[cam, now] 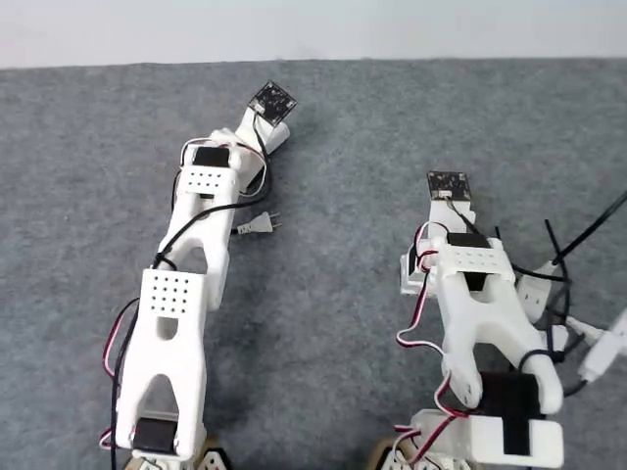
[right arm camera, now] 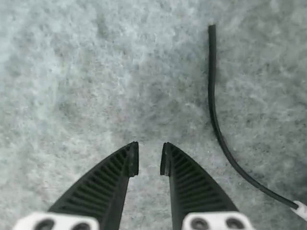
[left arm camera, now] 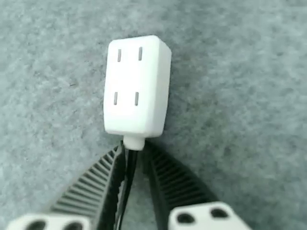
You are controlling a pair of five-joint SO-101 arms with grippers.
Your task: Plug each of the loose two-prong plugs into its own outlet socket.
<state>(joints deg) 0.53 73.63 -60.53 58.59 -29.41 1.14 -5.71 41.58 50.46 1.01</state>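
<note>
Grey felt worktop (cam: 343, 294), pale wall (cam: 313, 29) behind | white two-socket outlet block (left arm camera: 136, 86) flat on the felt | left fingers (left arm camera: 96, 182) clenched on its black cord (left arm camera: 125, 182) | right fingers (right arm camera: 110, 182) slightly parted, empty | loose plug (cam: 257, 225) beside the left arm.
</note>
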